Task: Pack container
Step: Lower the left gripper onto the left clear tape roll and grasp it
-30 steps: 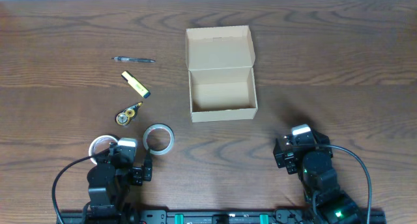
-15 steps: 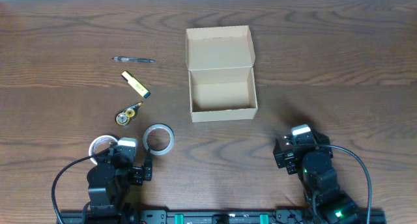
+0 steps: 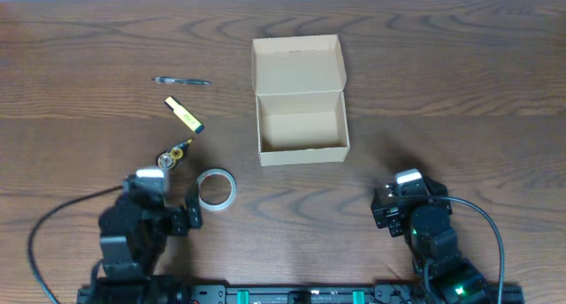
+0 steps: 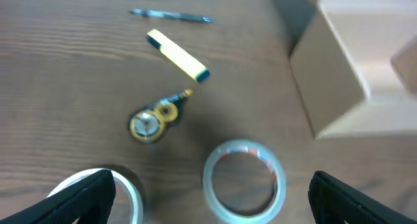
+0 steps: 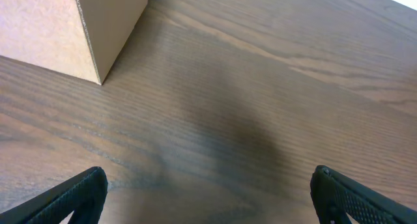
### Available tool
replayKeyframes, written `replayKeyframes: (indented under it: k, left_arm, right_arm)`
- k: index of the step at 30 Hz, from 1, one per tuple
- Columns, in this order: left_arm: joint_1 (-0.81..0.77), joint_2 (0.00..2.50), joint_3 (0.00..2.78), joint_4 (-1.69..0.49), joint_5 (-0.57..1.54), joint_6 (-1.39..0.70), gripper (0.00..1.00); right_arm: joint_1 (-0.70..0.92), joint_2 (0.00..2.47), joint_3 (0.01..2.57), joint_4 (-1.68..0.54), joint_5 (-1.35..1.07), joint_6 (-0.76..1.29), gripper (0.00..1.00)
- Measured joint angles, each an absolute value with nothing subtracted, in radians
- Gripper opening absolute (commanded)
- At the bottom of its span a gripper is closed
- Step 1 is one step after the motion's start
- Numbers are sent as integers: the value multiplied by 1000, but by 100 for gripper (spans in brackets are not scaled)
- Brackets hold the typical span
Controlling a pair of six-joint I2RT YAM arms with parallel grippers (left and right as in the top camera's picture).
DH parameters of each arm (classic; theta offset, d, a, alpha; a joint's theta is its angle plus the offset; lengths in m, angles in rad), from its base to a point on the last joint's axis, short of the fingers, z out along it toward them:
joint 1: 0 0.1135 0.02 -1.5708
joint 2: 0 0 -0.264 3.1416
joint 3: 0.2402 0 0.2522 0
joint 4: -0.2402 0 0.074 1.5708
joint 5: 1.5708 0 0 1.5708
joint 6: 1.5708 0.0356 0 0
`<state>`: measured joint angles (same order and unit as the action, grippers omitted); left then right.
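Observation:
The container [image 3: 301, 127] is a light-tan cardboard box at the table's centre, its flap lid [image 3: 296, 64] open toward the far side, its inside bare. My left gripper [image 3: 152, 184] stands open near the front left. In the left wrist view that gripper [image 4: 212, 201] has a clear tape roll [image 4: 244, 180] lying ahead between its wide-apart fingers, untouched, and a white roll [image 4: 127, 191] by its left finger. My right gripper [image 3: 408, 182] is open at the front right, over bare wood [image 5: 212, 198], with the container's corner [image 5: 85, 28] far ahead on its left.
A pen [image 3: 181, 80], a yellow highlighter [image 3: 184, 114] and a small round dispenser [image 3: 174, 154] lie left of the container. The clear tape roll [image 3: 215, 189] lies just right of the left gripper. Cables trail from both arms at the front edge.
My left arm has shifted left and forward, and in the overhead view it now covers the white roll. The right arm and the objects have not moved.

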<state>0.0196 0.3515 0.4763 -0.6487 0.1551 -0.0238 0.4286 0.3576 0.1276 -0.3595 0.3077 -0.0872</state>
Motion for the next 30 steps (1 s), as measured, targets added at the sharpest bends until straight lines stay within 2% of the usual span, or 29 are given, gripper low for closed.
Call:
replayKeyframes:
  k: [8, 12, 24, 30]
  left_arm:
    - [25, 588, 682, -819, -128, -421, 95]
    - [59, 737, 763, -860, -216, -549, 95]
    - [207, 1074, 986, -898, -124, -648, 95]
    - [236, 1193, 988, -997, -127, -831, 95]
  right_arm:
    - [429, 358, 128, -360, 308, -87, 99]
    - [429, 358, 128, -360, 308, -87, 99]
    - [429, 358, 128, -360, 308, -87, 99]
    - [429, 358, 128, -359, 308, -87, 99]
